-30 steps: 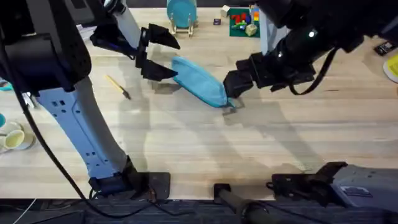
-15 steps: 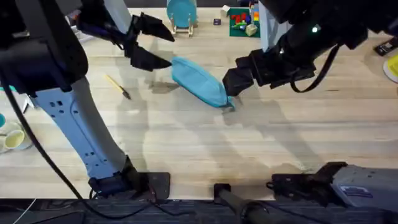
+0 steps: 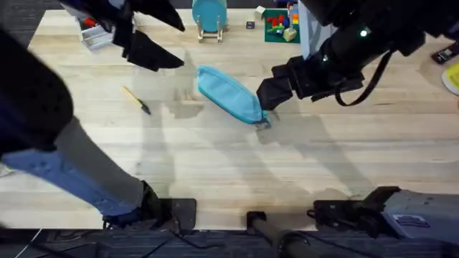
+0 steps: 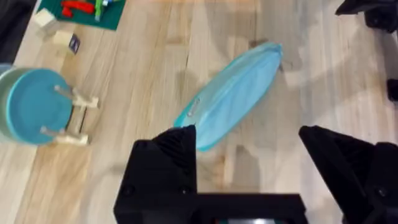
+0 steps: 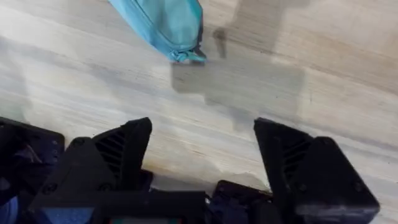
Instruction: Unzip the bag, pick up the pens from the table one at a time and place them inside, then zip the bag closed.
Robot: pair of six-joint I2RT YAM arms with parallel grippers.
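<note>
your left gripper (image 3: 154,36) hangs wide open and empty above the counter (image 3: 215,172), the light blue bag (image 3: 228,94) lies slanted mid-counter looking plump and apparently zipped with no pens outside, and your right gripper (image 3: 267,93), open and empty, sits by its zipper end.

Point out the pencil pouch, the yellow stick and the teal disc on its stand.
pencil pouch (image 3: 228,93): overhead view, middle of its fabric body.
yellow stick (image 3: 133,97): overhead view, mid-shaft, above its dark tip.
teal disc (image 4: 32,106): left wrist view, centre of its face.
</note>
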